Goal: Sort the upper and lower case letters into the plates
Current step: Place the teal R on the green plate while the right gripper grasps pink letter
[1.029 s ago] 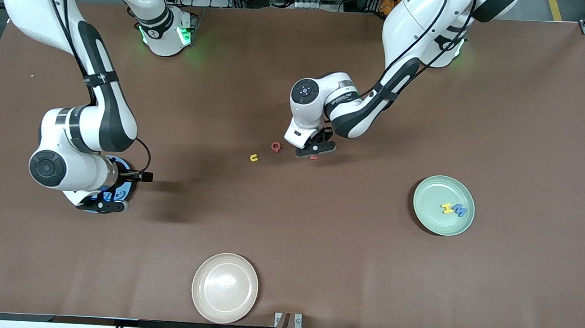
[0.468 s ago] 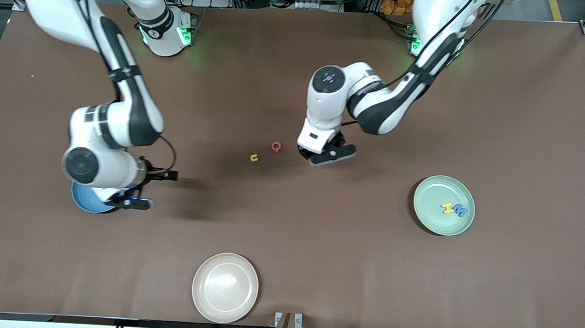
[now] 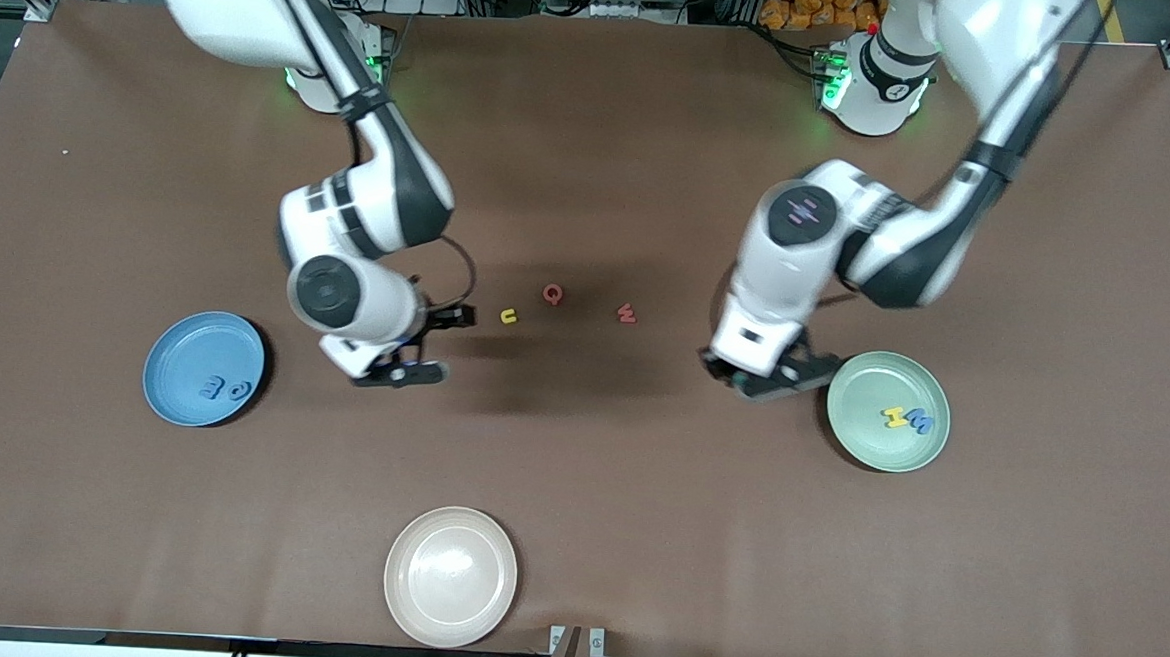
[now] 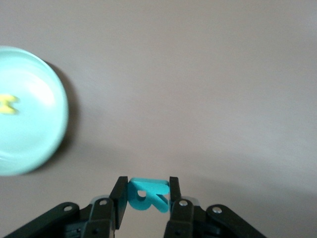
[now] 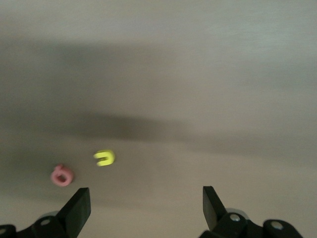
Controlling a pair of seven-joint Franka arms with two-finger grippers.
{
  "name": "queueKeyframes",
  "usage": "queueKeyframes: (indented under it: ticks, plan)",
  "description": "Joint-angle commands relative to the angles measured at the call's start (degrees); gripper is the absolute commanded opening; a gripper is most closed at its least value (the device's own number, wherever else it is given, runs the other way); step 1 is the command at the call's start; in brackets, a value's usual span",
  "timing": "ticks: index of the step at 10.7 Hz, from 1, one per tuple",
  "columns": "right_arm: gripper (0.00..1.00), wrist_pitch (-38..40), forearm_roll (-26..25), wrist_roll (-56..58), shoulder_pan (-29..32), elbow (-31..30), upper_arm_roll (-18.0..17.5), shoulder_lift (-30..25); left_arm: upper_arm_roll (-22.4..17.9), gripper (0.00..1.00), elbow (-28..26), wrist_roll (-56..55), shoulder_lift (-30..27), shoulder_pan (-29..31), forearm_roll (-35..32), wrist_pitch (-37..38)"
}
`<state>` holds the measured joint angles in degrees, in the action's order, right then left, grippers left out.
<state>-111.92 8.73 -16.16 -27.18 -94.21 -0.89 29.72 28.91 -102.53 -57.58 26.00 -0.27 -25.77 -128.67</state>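
Observation:
My left gripper (image 3: 772, 381) hangs over the table just beside the mint green plate (image 3: 867, 383), shut on a teal letter (image 4: 148, 195). That plate holds a yellow letter (image 3: 896, 417) and a blue letter (image 3: 919, 423). My right gripper (image 3: 401, 371) is open and holds nothing, over bare table between the blue plate (image 3: 188, 348) and the loose letters. Two bluish letters (image 3: 224, 387) lie in the blue plate. A yellow letter (image 3: 509, 316), a red round letter (image 3: 552, 293) and a red w (image 3: 627, 314) lie mid-table.
A beige plate (image 3: 450, 576) with nothing on it sits at the table edge nearest the front camera. The brown table (image 3: 637, 491) spreads bare between the plates.
My left arm carried the teal letter from beside the red letters toward the green plate, uncovering the red w. My right arm moved off the blue plate toward the loose letters.

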Motion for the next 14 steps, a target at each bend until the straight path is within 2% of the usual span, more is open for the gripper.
queueKeyframes:
  ticks: [1,2,3,4,6,8,10,11,12,13,14]
  plan:
    - [1.00,-0.3,0.9,-0.3,-7.7,5.9,0.6,4.9,1.0,0.00,-1.4,10.4,-1.8,6.0,-0.5,3.7]
    - [1.00,-2.2,1.2,-1.6,-9.8,7.7,0.6,7.1,0.8,0.00,-1.4,14.1,-1.7,8.4,0.4,4.0]
    - [1.00,-7.4,1.5,-3.4,-11.7,7.7,0.6,8.7,0.2,0.00,-1.7,17.7,-1.5,9.8,0.5,4.0]
    - [1.00,-12.7,1.4,-3.4,-14.2,7.7,0.6,10.1,-1.6,0.00,-1.9,21.2,-1.3,11.1,0.5,4.2]
    - [1.00,-16.4,1.1,-3.6,-16.9,7.8,0.6,12.6,-6.2,0.00,-1.9,27.0,-0.4,11.2,0.5,4.6]
    - [1.00,-20.6,1.2,-5.6,-18.3,8.0,0.6,14.5,-8.4,0.00,-1.6,28.1,0.9,11.2,1.0,4.6]
    - [1.00,-22.4,1.1,-10.3,-20.4,11.2,0.6,17.6,-9.1,0.00,-1.7,27.4,1.8,11.2,1.2,4.6]
    - [1.00,-22.2,0.9,-12.6,-21.4,13.8,0.6,19.5,-9.1,0.12,-1.8,27.3,2.5,11.2,2.2,4.6]
    - [1.00,-22.3,0.9,-13.5,-22.0,15.2,0.7,20.7,-9.3,0.39,-1.8,27.3,3.0,11.2,3.8,4.6]
    - [1.00,-22.3,0.8,-13.8,-22.4,15.7,0.8,21.3,-9.6,0.76,-1.8,26.9,3.1,11.2,4.3,4.6]
    - [1.00,-22.4,0.7,-13.9,-22.7,15.7,0.9,21.5,-9.6,1.00,-1.8,26.8,2.8,11.2,4.4,4.6]
